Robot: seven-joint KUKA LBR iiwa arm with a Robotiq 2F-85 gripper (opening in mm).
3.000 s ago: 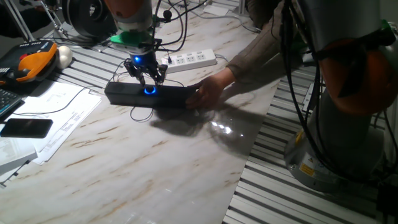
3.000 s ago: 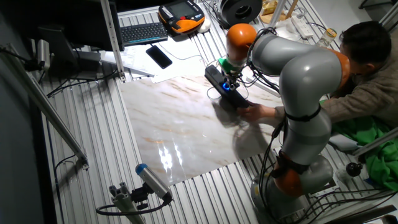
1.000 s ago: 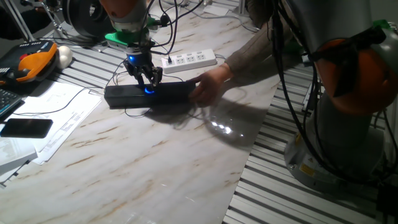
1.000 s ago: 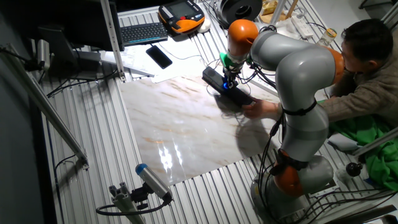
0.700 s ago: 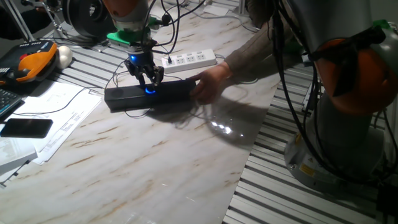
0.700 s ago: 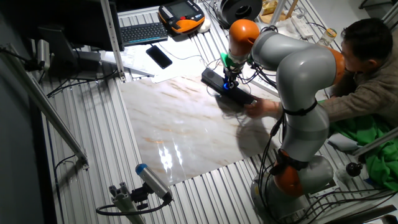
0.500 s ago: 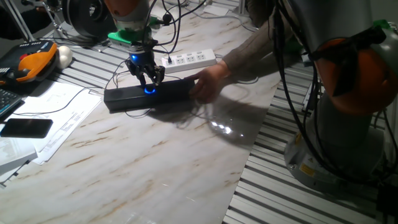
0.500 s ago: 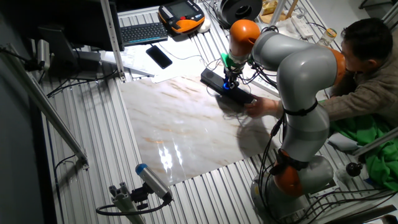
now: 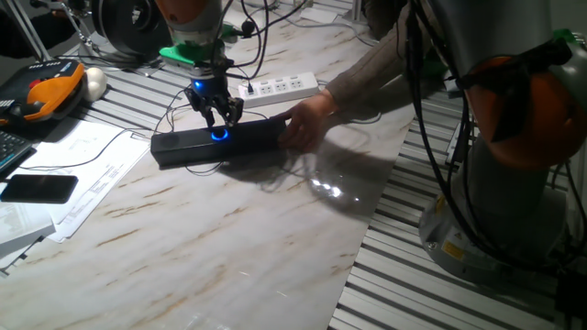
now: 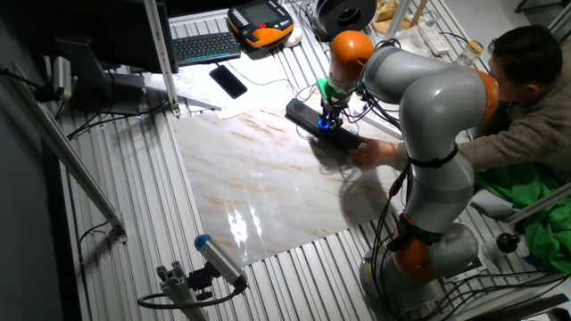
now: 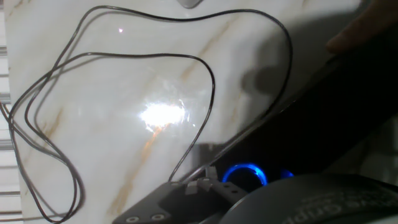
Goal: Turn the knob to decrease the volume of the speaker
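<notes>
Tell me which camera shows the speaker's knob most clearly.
The hand view: the knob shows close up as a glowing blue ring on the speaker. In one fixed view it is a small blue glow under the gripper; in the other fixed view, a tiny blue dot.

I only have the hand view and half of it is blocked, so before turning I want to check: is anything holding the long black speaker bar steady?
Observer: Yes. A person's hand grips one end of the long black speaker bar.
Operator: Is the gripper lined up with the blue-lit round knob?
Observer: The two-finger gripper stands right above the blue-lit round knob, at the bar's middle. I cannot tell whether it has closed on it.
Operator: Is anything close behind the bar?
Observer: A white power strip lies just behind it, apart from the bar.
</notes>
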